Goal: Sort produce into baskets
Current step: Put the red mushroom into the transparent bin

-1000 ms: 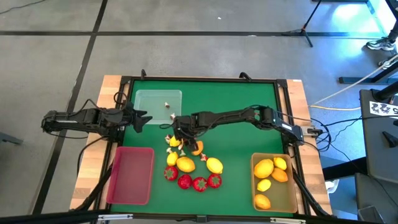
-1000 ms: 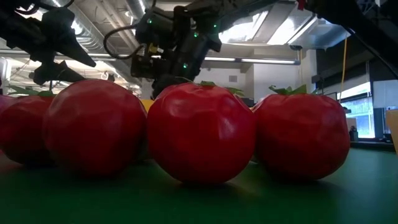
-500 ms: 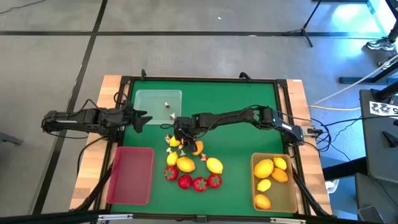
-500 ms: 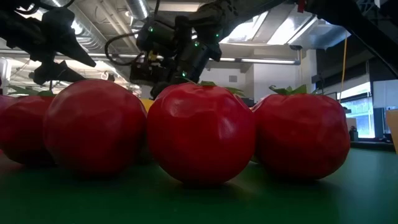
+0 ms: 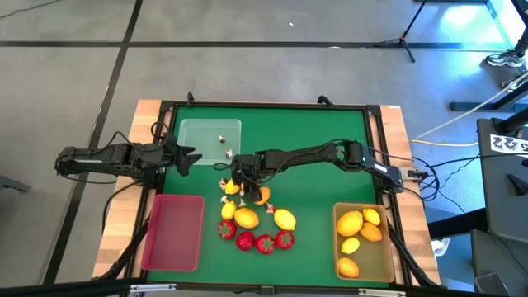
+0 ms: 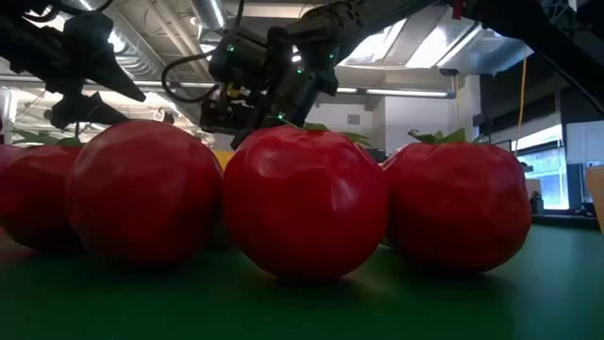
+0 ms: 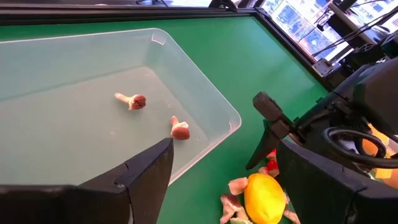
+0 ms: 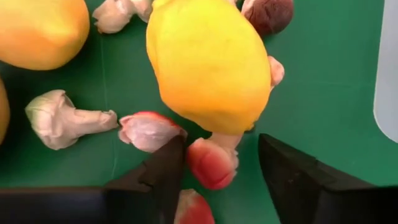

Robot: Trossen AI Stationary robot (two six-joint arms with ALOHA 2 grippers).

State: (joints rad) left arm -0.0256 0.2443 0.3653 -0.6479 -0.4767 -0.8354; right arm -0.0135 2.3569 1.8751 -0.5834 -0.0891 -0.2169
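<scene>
Right gripper has dropped a touch lower over the produce pile mid-table, fingers apart astride a small red-and-white bit beside a lemon, not yet pinched; left gripper waits, fingers apart, by the clear basket.

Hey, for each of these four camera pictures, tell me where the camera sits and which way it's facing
High view: above the table, straight down; both arms, left gripper, right gripper.
Low view: at tabletop height, level across, behind red tomatoes; the arms hang above.
Left wrist view: on the left arm, facing the clear tray; own fingers show.
Right wrist view: on the right arm, facing down at a lemon and small mushroom-like bits.
Shared: both wrist views show that lemon.
</scene>
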